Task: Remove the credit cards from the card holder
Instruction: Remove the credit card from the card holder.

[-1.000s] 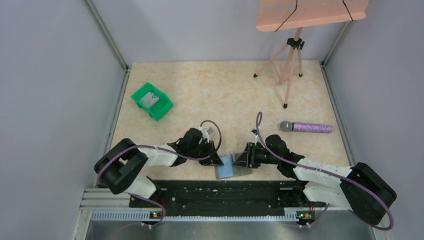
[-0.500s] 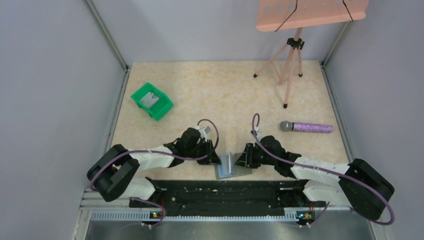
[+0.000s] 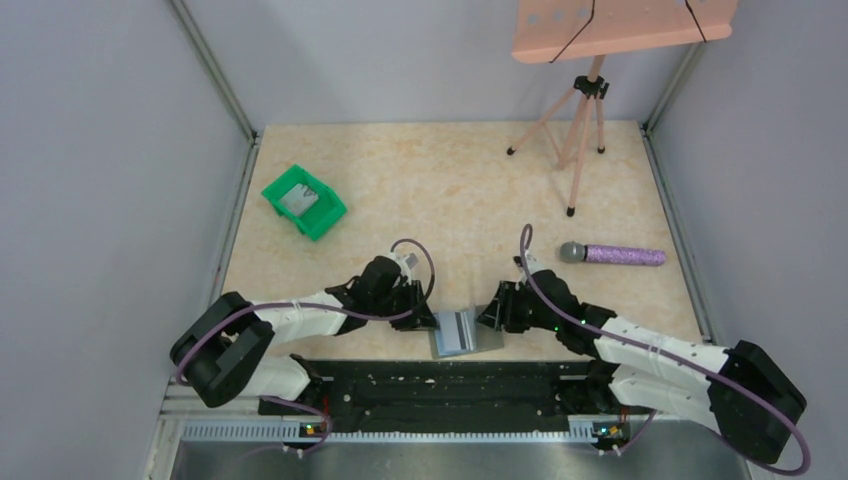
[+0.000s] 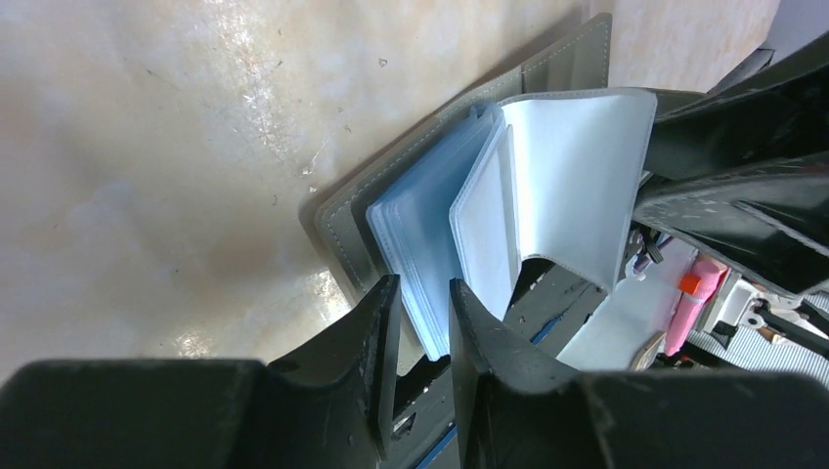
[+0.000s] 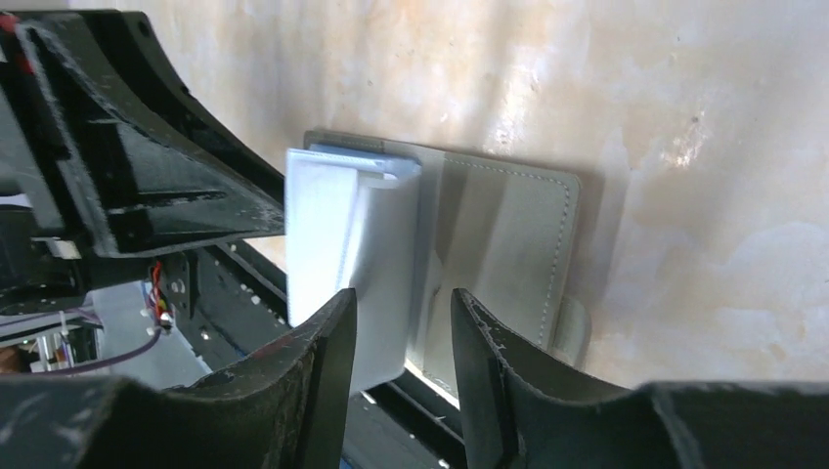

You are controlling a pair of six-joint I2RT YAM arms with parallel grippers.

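Note:
The grey card holder (image 3: pixel 470 338) lies open at the table's near edge, between both grippers. In the left wrist view its grey cover (image 4: pixel 342 210) lies flat and a stack of blue-tinted card sleeves (image 4: pixel 430 254) stands up from it. My left gripper (image 3: pixel 432 322) is part open at the lower edge of that stack (image 4: pixel 422 281). In the right wrist view a white sleeve (image 5: pixel 376 244) stands up beside the flat grey half (image 5: pixel 499 234). My right gripper (image 3: pixel 485 320) is open, with its jaws on either side of the white sleeve (image 5: pixel 403 293) and a gap left.
A green bin (image 3: pixel 303 201) with a grey item inside stands at the left. A purple microphone (image 3: pixel 612 255) lies at the right. A pink tripod (image 3: pixel 575 130) holding a pink board (image 3: pixel 620 25) stands at the back right. A black rail (image 3: pixel 450 385) runs just below the holder.
The right arm has swung its elbow outward to the right and its gripper has shifted slightly. The holder's sleeves have stayed standing up between the grippers.

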